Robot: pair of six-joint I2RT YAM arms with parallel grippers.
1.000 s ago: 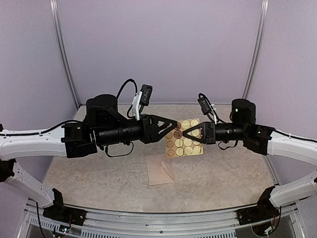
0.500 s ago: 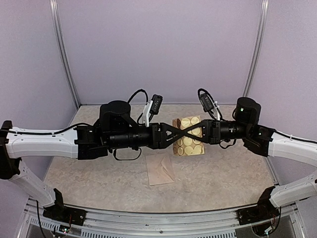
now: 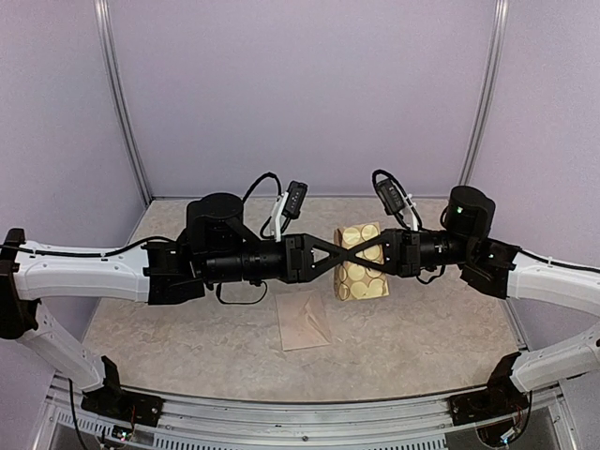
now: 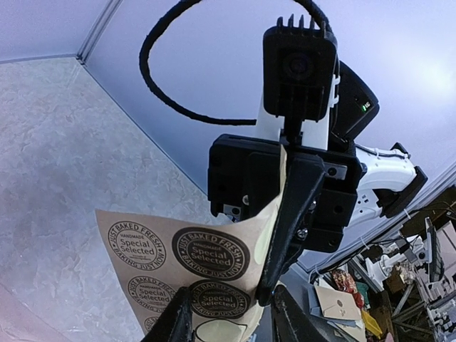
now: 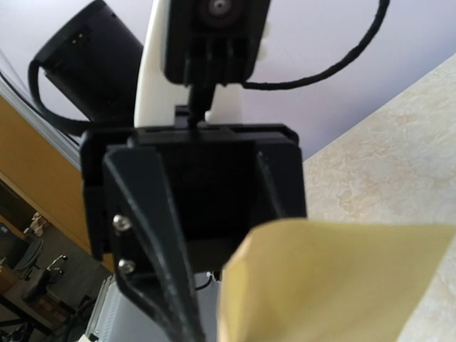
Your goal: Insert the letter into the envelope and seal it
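Note:
The envelope lies flat on the table, below and left of both grippers. The letter is out of view. My right gripper is shut on the edge of a tan sticker sheet and holds it up in the air. In the left wrist view its closed fingers pinch the sheet. My left gripper meets it with fingertips crossing. It is open, with its fingers straddling the printed stickers at the sheet's lower edge. The right wrist view shows the sheet's plain back.
The beige tabletop is enclosed by purple walls, with a metal rail along the near edge. Both arms stretch across the middle, above the table.
My left arm has moved right until its fingers cross the right gripper's tips. The sticker sheet has curled and hangs more upright. The left jaws have narrowed a little.

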